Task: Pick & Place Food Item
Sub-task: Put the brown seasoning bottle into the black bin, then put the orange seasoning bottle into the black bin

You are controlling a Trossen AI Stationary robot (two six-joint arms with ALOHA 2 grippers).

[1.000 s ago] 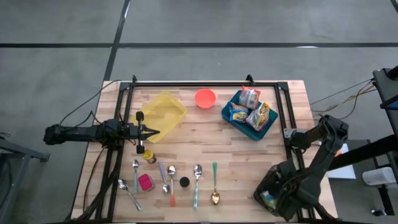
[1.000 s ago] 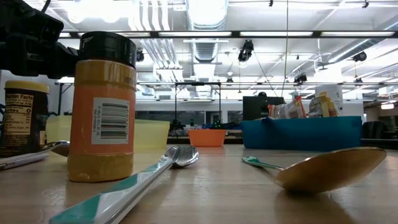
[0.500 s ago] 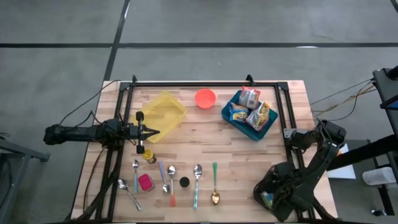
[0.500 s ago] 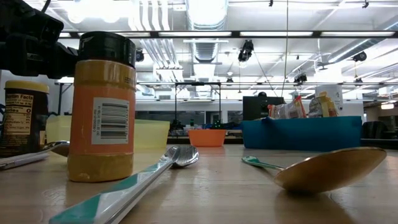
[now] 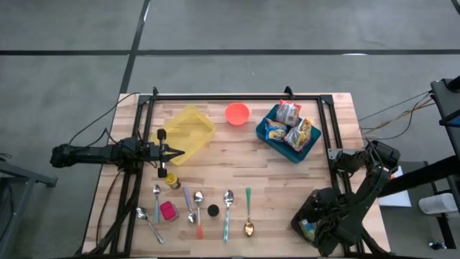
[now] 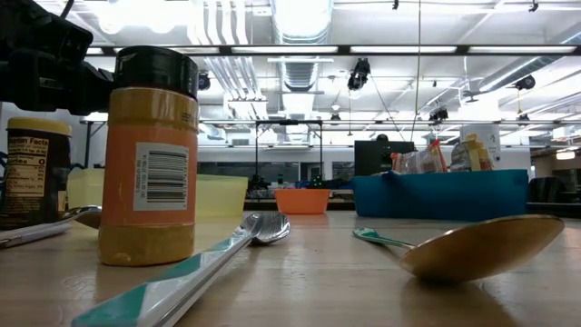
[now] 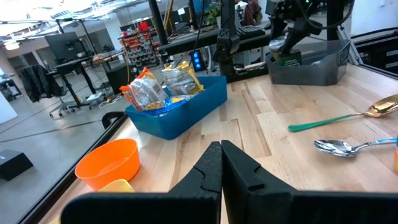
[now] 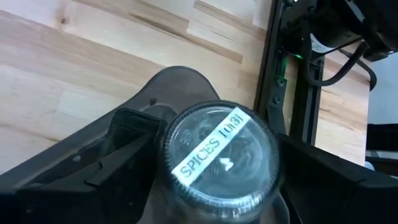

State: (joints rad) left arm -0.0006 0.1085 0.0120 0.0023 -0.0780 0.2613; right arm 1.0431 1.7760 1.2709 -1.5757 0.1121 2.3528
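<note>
The table (image 5: 237, 162) is pale planked wood with visible grain, smooth and lightly sheened. The spice jar (image 8: 219, 155) between the right gripper's (image 8: 205, 168) matt black plastic fingers is clear and glossy, with a white paper label reading "SPICES". At twelve o'clock sit a shiny orange plastic bowl (image 5: 237, 113) and a matt blue plastic bin (image 5: 277, 144) – crinkled foil snack packets (image 5: 288, 114) inside. The spoons (image 5: 228, 198) are polished metal – one gold-toned (image 6: 481, 245).
</note>
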